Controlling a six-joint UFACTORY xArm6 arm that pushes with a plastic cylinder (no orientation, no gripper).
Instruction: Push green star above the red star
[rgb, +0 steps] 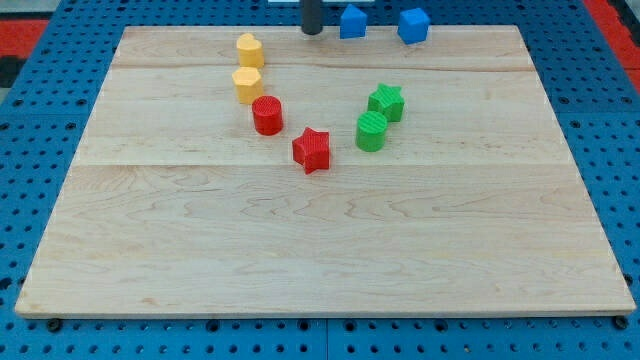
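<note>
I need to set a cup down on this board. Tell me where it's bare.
Bare: the wooden board's whole lower half, below the red star, and both side strips. Crowded: the arc from yellow blocks past red cylinder to green cylinder and green star; my tip by blue blocks.

My tip (312, 32) — dark, straight, cylindrical rod.

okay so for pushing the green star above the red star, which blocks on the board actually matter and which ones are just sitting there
Belong to the job:
green star
red star
my tip, at the view's top, left of the blue blocks, far from both stars

Just lying about:
green cylinder
red cylinder
two yellow blocks
two blue blocks
</note>
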